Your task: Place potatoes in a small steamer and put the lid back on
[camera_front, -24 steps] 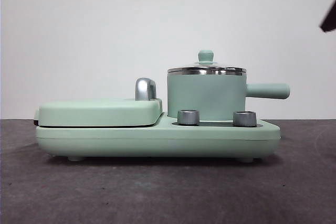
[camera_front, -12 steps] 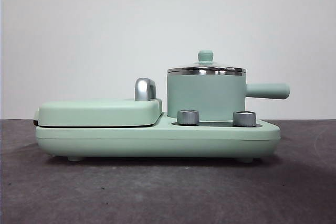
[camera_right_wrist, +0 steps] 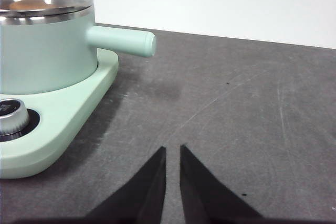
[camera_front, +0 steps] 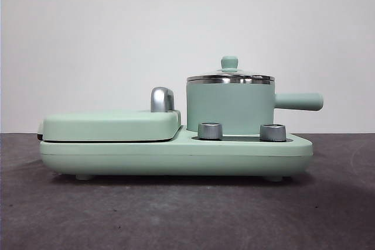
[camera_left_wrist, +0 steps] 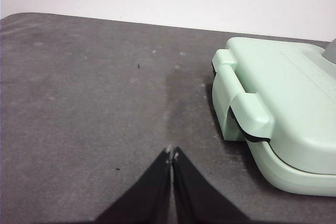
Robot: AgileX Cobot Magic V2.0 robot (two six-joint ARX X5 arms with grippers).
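steamer [camera_front: 230, 108]: upright on base, handle pointing sideways w/ level long axis
lid [camera_front: 230, 76]: seated on rim
left fingers [camera_left_wrist: 171, 153]: clenched, empty
right fingers [camera_right_wrist: 172, 150]: nearly closed, empty

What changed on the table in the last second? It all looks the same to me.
Only one thing: a dark arm tip that showed at the front view's top right corner has left the picture. The small steamer stands as before with the lid on it. The left claw and right claw hold nothing.
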